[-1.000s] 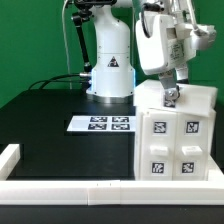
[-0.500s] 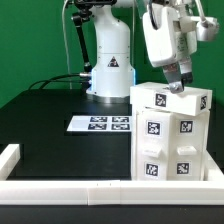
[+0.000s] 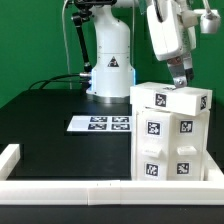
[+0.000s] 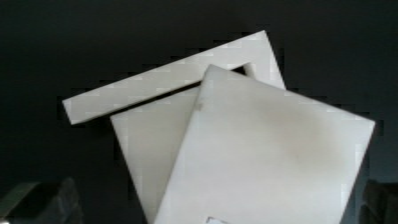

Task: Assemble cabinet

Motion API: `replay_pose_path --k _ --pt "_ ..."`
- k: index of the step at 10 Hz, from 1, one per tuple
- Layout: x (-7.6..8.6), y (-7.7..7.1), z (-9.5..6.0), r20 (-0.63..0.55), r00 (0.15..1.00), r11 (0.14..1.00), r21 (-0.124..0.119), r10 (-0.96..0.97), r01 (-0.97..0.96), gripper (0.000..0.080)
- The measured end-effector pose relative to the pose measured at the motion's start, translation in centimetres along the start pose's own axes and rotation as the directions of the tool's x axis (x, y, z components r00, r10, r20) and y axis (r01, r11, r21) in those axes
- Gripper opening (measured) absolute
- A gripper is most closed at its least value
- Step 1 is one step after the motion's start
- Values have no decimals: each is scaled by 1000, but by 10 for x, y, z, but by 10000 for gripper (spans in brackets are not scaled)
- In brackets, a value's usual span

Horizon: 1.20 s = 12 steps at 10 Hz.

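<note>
The gripper (image 3: 180,80) hangs just over the top far edge of the cabinet (image 3: 172,135); its jaws are spread wide. There is one cabinet, standing at the exterior view's right on the black counter (image 3: 60,150). One marker board (image 3: 102,124) lies to its left, a white rail (image 3: 70,187) lines the near edge, and a green wall (image 3: 30,40) stands behind.

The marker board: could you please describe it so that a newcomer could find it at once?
Start at the robot's white base at the back of the black table. Just in front lies the marker board, a thin flat white strip. Unlike the tall tagged cabinet on the exterior view's right, it lies flat.
</note>
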State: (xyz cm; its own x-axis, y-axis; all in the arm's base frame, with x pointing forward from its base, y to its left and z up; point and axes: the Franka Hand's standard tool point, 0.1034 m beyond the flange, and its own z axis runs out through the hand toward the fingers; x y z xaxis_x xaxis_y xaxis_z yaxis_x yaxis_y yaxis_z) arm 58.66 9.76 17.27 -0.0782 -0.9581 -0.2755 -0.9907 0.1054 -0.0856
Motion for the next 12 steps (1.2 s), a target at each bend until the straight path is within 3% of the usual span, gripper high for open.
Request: replay_pose_path --k 1,4,9,11,12 --pt "-1 -3 -4 -1 986 985 -42 -169 169 797" --pt "-7 -6 -9 52 861 856 -95 -505 508 797" --pt "-8 -10 -9 86 585 581 -72 -806 811 797" --pt "-1 -9 -9 92 203 191 -122 -975 974 797" --pt "0 -9 -9 107 62 50 -118 -992 992 797"
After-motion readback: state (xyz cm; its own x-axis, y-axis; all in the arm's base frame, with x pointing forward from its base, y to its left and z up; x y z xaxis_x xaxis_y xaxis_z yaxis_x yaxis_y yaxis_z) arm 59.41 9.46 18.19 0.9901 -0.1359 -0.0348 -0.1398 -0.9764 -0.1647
